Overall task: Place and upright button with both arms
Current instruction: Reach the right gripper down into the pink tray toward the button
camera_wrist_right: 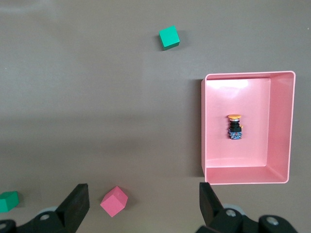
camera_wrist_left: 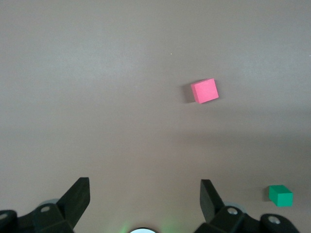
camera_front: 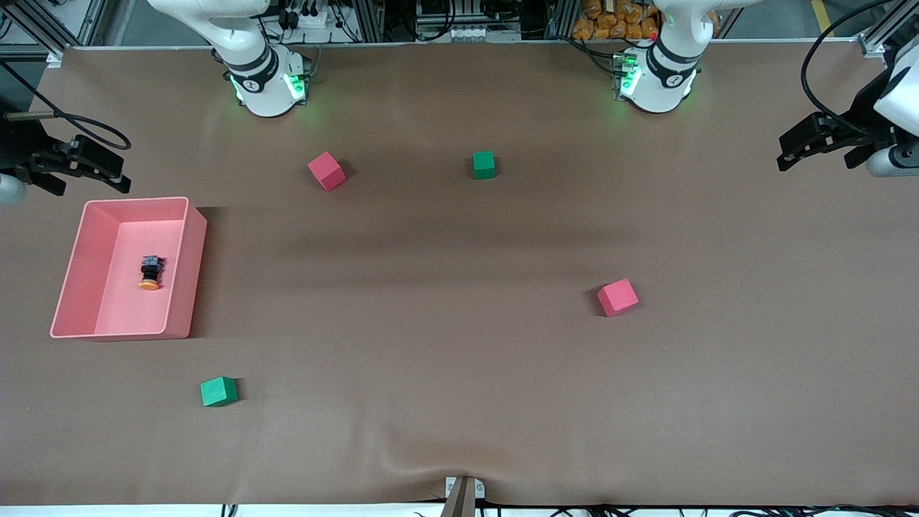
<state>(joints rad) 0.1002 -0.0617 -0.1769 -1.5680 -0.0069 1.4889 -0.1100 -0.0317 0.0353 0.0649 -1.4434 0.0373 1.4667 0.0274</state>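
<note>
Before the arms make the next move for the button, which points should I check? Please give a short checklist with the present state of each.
1. Button located: ok, it is in the pink bin, toward the right arm's end of the table.
2. Button upright: not ok, it lies on its side, orange cap nearer the front camera.
3. Right tool ready: ok, open and empty, up in the air at the table's edge near the bin.
4. Left tool ready: ok, open and empty, waiting over the left arm's end.
5. Bin free of other things: ok, only the button inside.
6. Cubes out of the way: ok, the nearest green cube is apart from the bin.
</note>
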